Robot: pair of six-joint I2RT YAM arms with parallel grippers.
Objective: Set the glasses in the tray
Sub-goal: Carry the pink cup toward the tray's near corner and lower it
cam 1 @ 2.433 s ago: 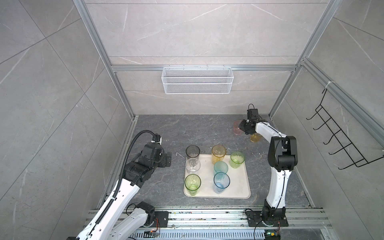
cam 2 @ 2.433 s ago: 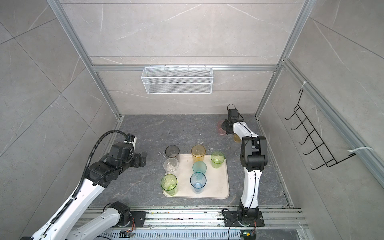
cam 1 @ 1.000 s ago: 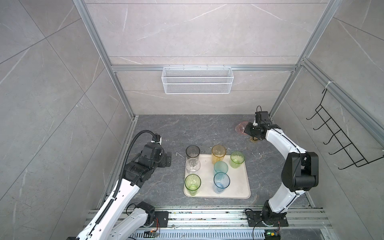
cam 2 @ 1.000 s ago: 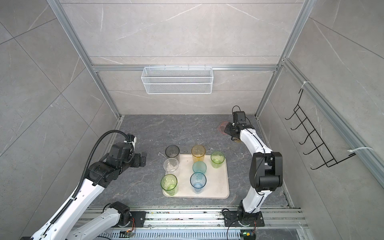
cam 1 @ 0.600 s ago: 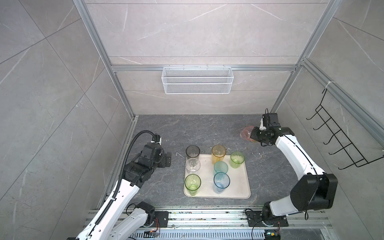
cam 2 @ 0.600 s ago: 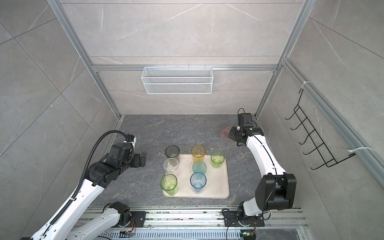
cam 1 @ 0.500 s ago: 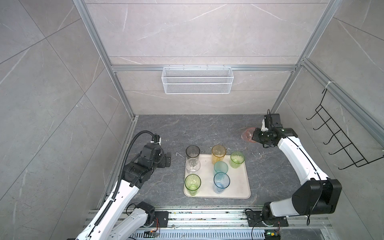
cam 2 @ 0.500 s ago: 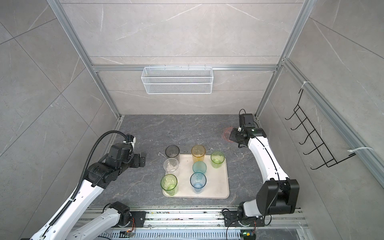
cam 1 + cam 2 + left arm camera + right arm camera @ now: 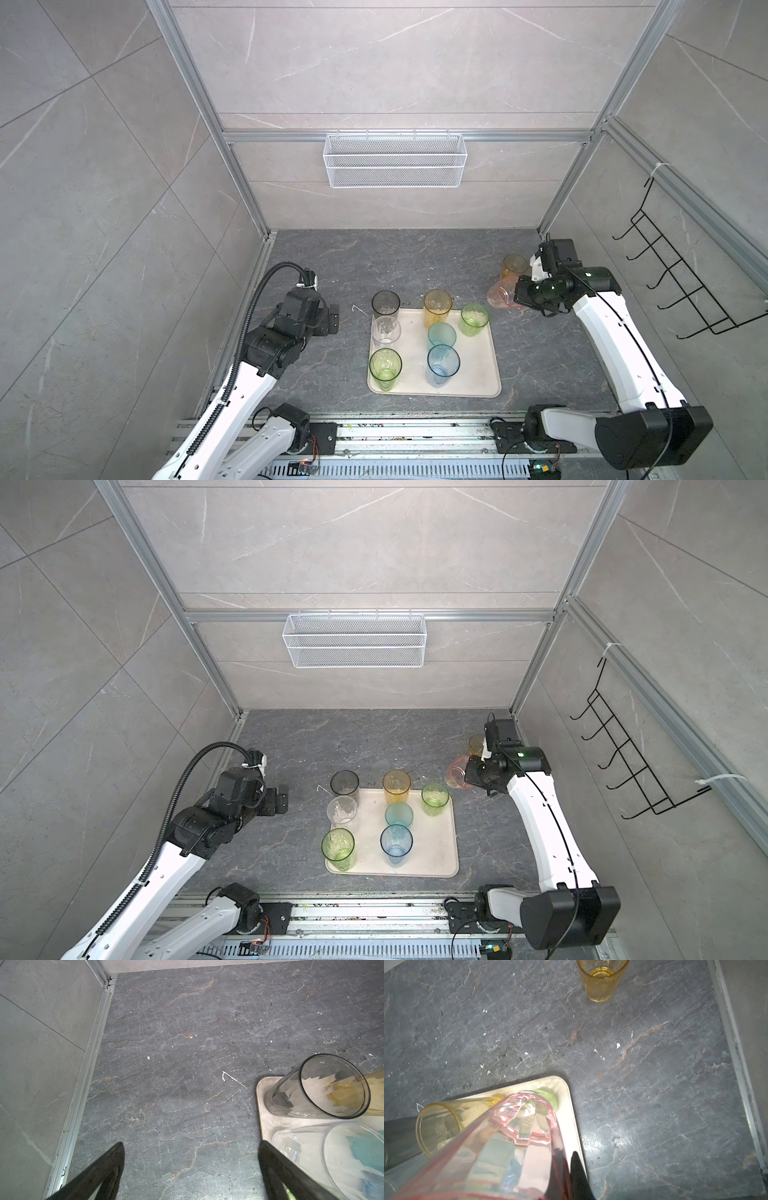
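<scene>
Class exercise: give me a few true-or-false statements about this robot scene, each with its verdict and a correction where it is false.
1. The right gripper holds the pink glass, tilted. True.
2. The left gripper is shut on a glass. False: its jaws are open and hold nothing.
3. A short amber glass stands on the table, outside the tray. True.
4. The blue glass lies on its side on the table. False: it stands upright in the tray.
</scene>
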